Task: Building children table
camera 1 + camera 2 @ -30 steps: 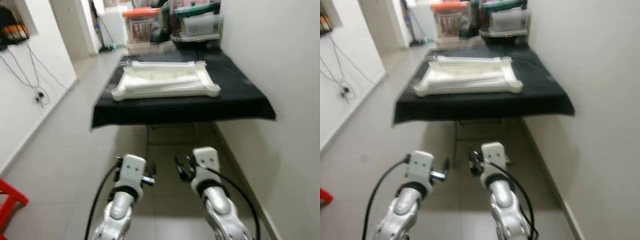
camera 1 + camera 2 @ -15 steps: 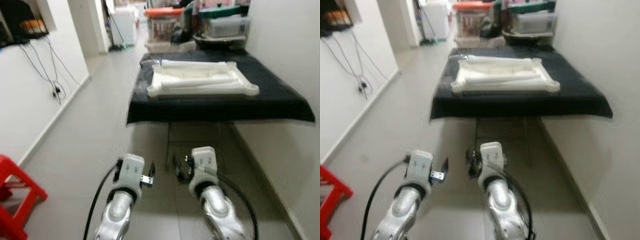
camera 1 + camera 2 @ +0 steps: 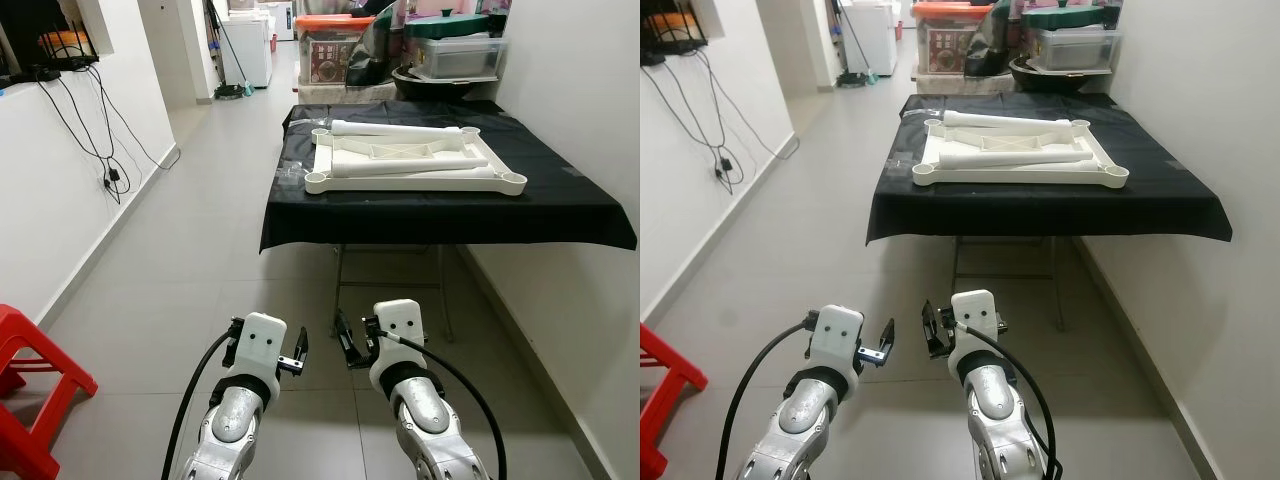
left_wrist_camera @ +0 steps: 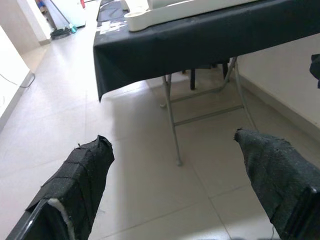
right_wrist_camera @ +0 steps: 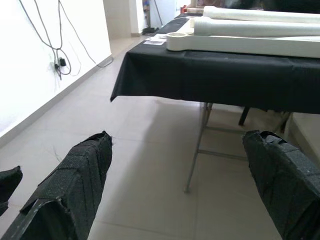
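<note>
A white children's tabletop (image 3: 412, 166) lies upside down on a black-clothed folding table (image 3: 560, 205) ahead, with white round legs (image 3: 398, 129) lying on it. Both arms are held just above table height, well short of the table. My left gripper (image 3: 293, 356) is open and holds nothing; its padded fingers (image 4: 80, 175) stand wide apart in the left wrist view. My right gripper (image 3: 345, 346) is also open and empty, fingers (image 5: 75, 175) spread, with the tabletop's corner socket (image 5: 177, 37) in sight above the cloth edge.
A red plastic stool (image 3: 30, 385) stands at the left. The white left wall carries dangling cables (image 3: 100, 130). Storage boxes (image 3: 330, 45) and a bin sit behind the table. A white wall runs close along the right. Grey tiled floor (image 3: 190, 250) lies open ahead.
The camera has swung and steadied: the table now sits further right and sharper, and the red stool has come further into view. Both grippers hold the same open pose.
</note>
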You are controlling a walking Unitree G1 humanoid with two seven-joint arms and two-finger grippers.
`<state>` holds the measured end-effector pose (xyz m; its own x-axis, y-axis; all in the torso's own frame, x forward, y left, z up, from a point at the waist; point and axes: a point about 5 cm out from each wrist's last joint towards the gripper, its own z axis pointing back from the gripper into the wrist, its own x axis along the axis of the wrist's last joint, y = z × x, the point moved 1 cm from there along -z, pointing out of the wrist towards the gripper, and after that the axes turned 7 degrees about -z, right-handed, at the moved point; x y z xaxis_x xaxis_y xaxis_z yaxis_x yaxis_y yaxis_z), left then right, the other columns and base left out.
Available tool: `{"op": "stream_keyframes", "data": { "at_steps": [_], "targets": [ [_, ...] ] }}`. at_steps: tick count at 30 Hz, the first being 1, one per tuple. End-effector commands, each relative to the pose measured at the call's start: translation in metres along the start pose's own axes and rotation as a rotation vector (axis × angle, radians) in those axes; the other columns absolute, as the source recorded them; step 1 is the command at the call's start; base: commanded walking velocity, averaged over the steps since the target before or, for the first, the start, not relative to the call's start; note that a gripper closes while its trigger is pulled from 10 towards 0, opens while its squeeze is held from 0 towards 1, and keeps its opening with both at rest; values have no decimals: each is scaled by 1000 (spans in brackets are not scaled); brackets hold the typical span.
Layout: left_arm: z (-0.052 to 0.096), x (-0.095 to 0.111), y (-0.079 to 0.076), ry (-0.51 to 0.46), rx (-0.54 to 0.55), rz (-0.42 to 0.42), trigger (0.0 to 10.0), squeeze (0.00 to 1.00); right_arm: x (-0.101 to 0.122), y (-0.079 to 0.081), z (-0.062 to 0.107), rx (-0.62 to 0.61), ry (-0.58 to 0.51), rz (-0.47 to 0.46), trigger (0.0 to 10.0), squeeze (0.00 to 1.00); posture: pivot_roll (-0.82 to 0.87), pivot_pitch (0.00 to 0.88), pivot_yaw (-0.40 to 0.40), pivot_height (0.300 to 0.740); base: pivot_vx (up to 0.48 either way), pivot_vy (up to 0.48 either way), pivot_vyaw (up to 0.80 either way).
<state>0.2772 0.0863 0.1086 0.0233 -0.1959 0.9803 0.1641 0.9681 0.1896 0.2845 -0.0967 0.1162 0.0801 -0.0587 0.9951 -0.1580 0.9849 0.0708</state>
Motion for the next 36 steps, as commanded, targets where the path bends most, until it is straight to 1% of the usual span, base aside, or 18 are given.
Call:
{"op": "stream_keyframes", "data": {
  "at_steps": [1,33,36],
  "targets": [
    [0,4,-4,-10,-8,24,10000,0,1,2,1,5,0,-5,10000,0,28,0,19,740,311,0,0],
    [1,4,-8,-22,-28,20,10000,0,1,0,1,-5,-7,-1,10000,0,28,0,11,740,361,0,0],
    [1,4,-8,-23,-28,21,10000,0,0,0,1,-6,-5,-1,10000,0,29,0,11,740,364,0,-800]
  ]
}}
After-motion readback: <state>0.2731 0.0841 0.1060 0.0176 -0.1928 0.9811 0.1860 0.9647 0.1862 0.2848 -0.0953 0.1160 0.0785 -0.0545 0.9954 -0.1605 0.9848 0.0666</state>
